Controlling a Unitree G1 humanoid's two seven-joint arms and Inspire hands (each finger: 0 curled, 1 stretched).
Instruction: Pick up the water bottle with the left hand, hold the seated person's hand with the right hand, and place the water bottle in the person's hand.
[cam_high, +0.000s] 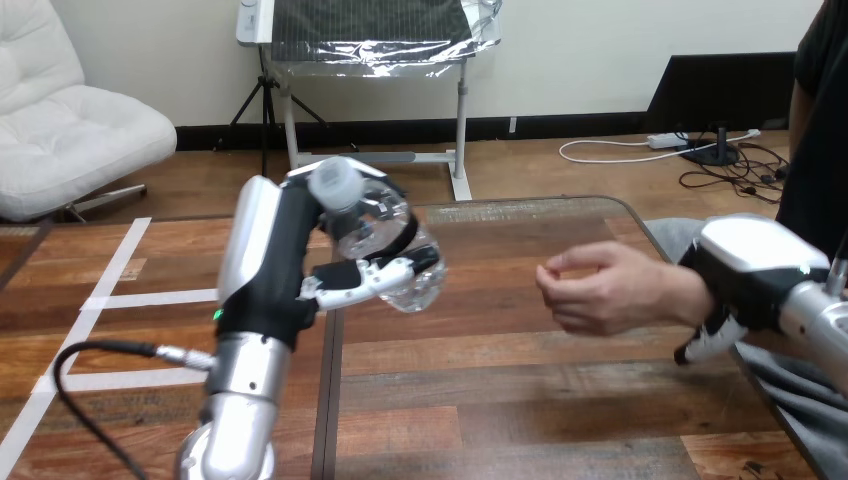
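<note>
the left robot hand (285, 275) is curled tight round the bottle (365, 225), tilted in the air above the bench (500, 400), apart from the person's hand (610, 290). the right robot hand (745, 270) sits at the person's wrist; whether it grips i cannot tell. best to carry the bottle across slowly, meet the palm, and release only once the person's loosely curled fingers close on it.

Prob. robotics lab: wooden table (520, 400) w/ white tape marks (150, 298), silver robot arm (240, 400).
</note>
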